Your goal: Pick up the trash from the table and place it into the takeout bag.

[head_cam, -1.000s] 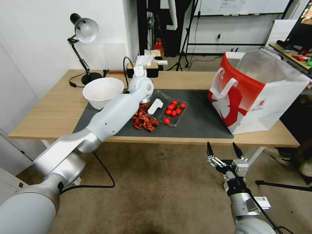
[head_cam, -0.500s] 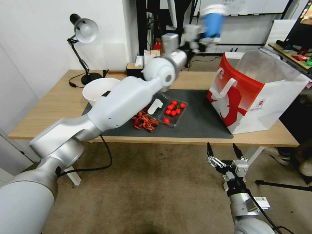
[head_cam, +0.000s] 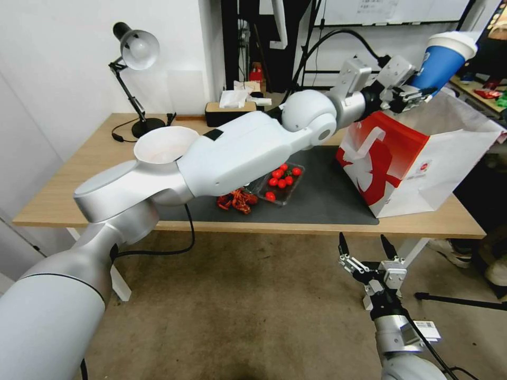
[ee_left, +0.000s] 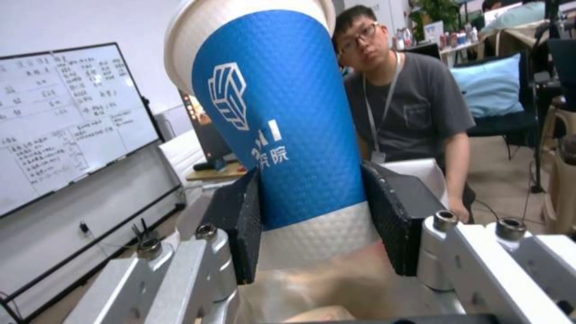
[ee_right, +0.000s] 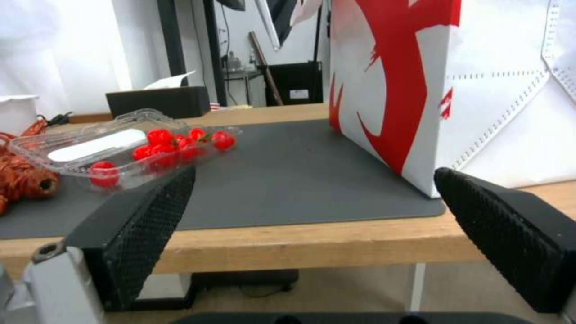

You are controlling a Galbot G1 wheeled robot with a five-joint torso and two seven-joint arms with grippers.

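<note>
My left gripper (head_cam: 417, 91) is shut on the blue-and-white paper cup (head_cam: 442, 59), holding it tilted in the air over the open top of the takeout bag (head_cam: 417, 158). The left wrist view shows both black pads (ee_left: 396, 216) pressed against the cup (ee_left: 282, 126) near its white base. The bag stands at the right end of the table (head_cam: 90, 184), at the edge of the dark mat (head_cam: 327, 195). My right gripper (head_cam: 367, 247) is held open in front of the table's front edge, with nothing between its fingers (ee_right: 138, 225).
A big white bowl (head_cam: 163, 150), a clear tray of cherry tomatoes (head_cam: 280, 182) and a heap of red shells (head_cam: 235, 201) lie under my left arm. A desk lamp (head_cam: 134, 50) and a tissue box (head_cam: 232, 111) stand at the back.
My left arm has lifted the blue cup off the table and swung it to the right, from above the mat to over the takeout bag. The right arm has stayed put.
</note>
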